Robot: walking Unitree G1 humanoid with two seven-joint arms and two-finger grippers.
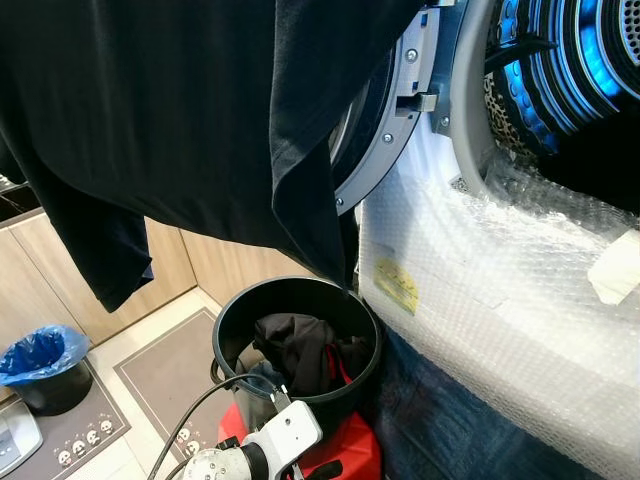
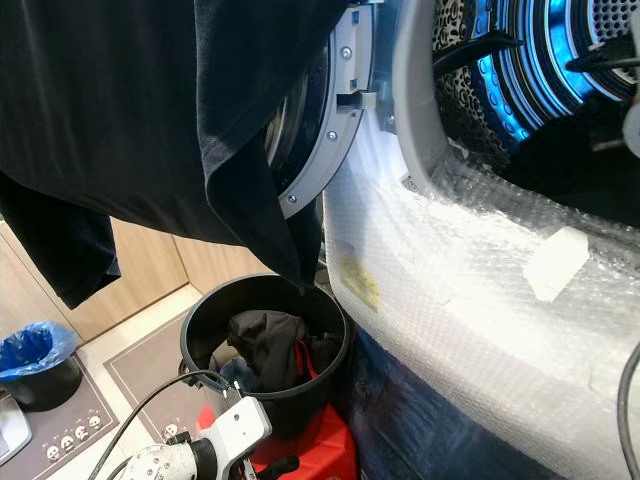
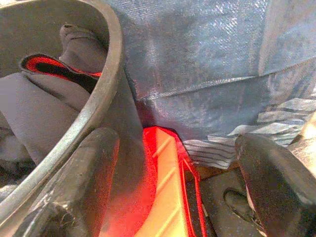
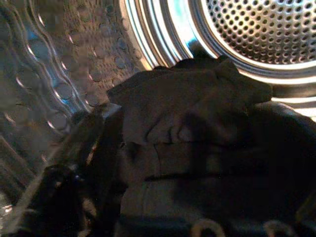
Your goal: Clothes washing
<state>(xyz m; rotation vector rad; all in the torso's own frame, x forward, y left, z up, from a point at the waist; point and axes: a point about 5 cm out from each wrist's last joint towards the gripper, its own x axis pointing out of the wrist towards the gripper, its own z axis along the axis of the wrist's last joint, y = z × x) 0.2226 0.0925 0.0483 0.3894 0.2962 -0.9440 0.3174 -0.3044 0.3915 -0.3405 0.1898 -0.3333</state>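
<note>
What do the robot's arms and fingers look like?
The left arm is silver and white, with round joints, small screws and a black cable looping off it. The left gripper has two thick, rounded black fingers, a bit scuffed. The right gripper's black finger shows dimly in the dark drum.

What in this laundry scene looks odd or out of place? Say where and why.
The washing machine's front is wrapped in bubble wrap, which is unusual for a machine in use. A dark garment drapes across the open door instead of lying in the bucket.
</note>
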